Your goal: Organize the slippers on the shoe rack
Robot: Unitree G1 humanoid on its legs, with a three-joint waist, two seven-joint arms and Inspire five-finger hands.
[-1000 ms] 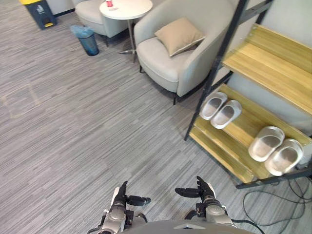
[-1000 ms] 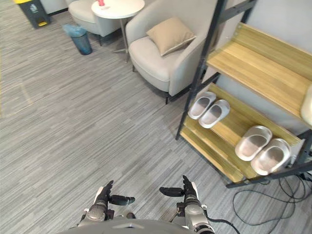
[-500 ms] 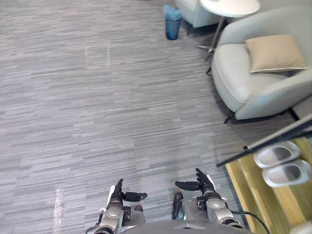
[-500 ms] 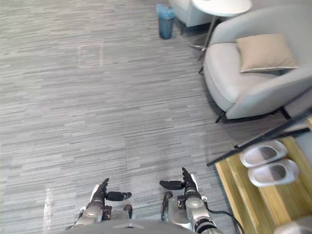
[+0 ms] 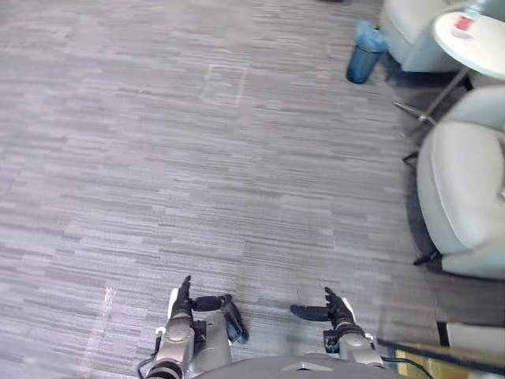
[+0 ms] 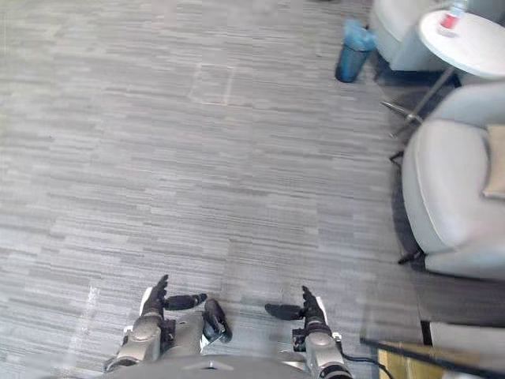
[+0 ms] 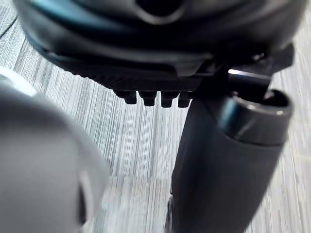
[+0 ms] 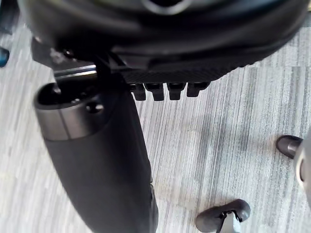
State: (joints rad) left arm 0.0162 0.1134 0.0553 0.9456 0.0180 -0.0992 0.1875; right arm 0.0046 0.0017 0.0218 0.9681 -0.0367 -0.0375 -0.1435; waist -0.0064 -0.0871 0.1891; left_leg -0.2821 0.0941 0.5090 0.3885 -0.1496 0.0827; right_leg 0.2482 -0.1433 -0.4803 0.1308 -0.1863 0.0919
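Observation:
My left hand (image 5: 183,309) and my right hand (image 5: 338,311) hang low in front of me over the grey carpet, a short way apart. Both are open, fingers straight and thumbs pointing inward, with nothing in them. The left wrist view looks past the left hand's thumb (image 7: 227,160) and short row of fingertips to bare carpet. The right wrist view looks past the right thumb (image 8: 95,160) to the same. A corner of the shoe rack (image 5: 442,353), a dark bar over a strip of pale wood, lies at the lower right edge.
A light grey armchair (image 5: 465,197) stands at the right. Beyond it are a round white table (image 5: 476,33) with a small red item, a second armchair (image 5: 410,31) and a blue bin (image 5: 364,54). Grey carpet stretches ahead and to the left.
The camera has swung left: the rack's shelves and both slipper pairs have slid out past the right edge, and the armchair has moved to the right edge. Both hands keep their pose.

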